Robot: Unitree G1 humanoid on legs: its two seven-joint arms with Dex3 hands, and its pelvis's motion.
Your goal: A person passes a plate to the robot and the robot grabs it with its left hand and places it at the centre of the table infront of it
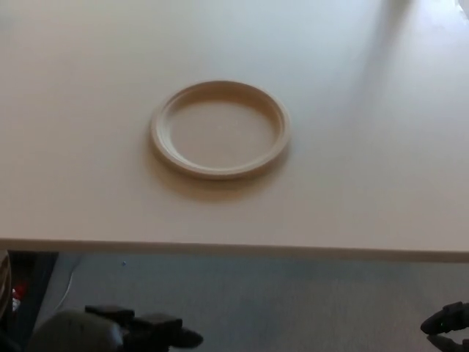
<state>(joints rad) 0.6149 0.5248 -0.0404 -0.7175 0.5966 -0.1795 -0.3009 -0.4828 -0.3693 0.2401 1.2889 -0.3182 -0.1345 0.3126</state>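
A cream round plate (220, 129) lies flat on the pale table (366, 147), a little left of the middle and apart from both hands. My left hand (121, 331) is low at the bottom left, below the table's front edge, open and holding nothing. Only a small dark part of my right hand (447, 324) shows at the bottom right corner, also below the table edge.
The table's front edge (234, 248) runs across the lower part of the head view, with grey floor (293, 301) below it. A dark and red object (15, 293) sits at the far left under the table.
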